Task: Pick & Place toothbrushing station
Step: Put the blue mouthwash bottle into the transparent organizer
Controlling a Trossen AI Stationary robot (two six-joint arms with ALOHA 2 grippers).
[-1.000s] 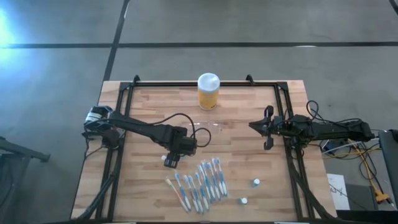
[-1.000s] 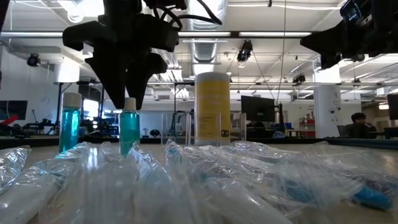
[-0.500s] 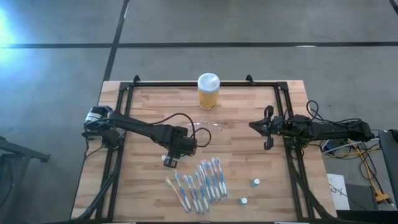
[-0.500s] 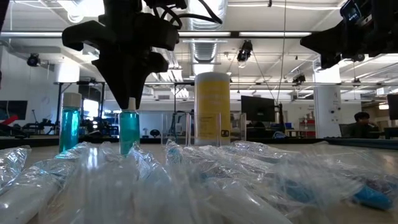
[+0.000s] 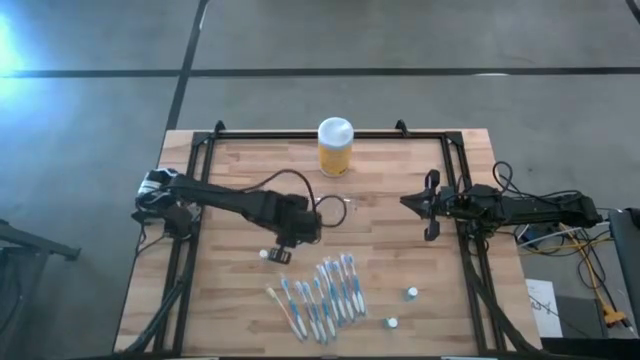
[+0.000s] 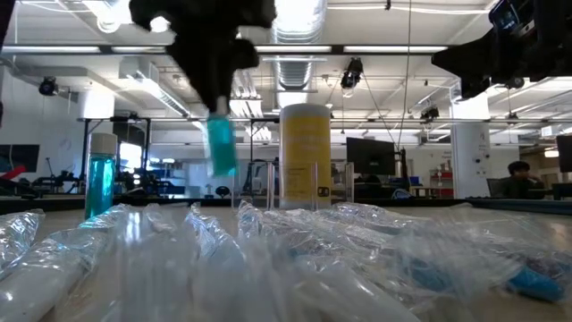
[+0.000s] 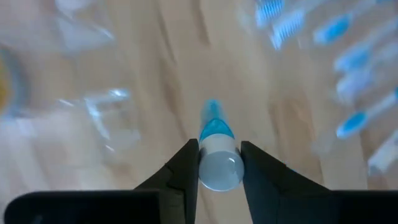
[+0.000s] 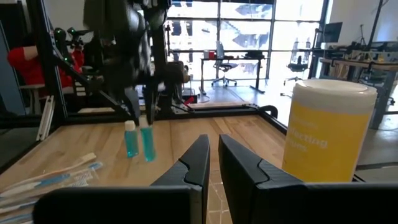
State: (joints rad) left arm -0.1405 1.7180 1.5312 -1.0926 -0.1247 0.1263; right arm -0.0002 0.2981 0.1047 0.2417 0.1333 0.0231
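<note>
— Inspector: State of your left gripper [image 7: 219, 163]?

— Pinching a blue tube [image 7: 217, 158] by its white cap, off the table [image 5: 400, 255].

— The toothbrushing station [image 5: 333, 207]?

— On the wood, just beside me, before the yellow jar [image 5: 335, 147].

— Right gripper [image 8: 212, 158]?

— Pressed together, empty, well apart.

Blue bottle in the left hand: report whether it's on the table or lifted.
Lifted. The left hand grips the bottle by its cap, hanging above the table.

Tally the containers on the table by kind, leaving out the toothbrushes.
Teal bottles: 4, one held between the left fingers
Yellow jar: 1
Clear holder: 1
Total: 6
</note>
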